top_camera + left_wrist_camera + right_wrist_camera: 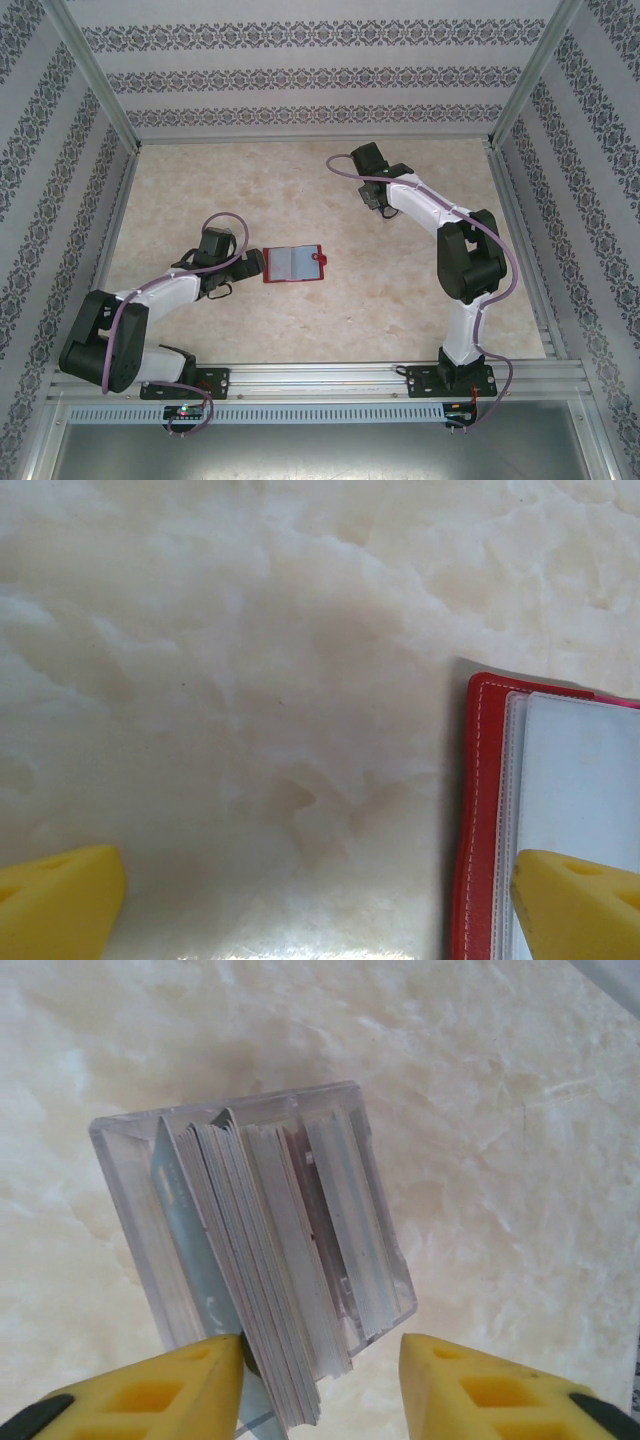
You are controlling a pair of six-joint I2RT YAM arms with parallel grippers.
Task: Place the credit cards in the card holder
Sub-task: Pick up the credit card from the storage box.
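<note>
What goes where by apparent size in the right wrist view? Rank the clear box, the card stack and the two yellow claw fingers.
1. clear box
2. card stack, standing in it
3. claw fingers: the two look alike, so no order between them; they sit nearest the camera, cropped by the frame.

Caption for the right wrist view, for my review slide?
Right gripper straddling upright cards in a clear box on a marbled tabletop.
</note>
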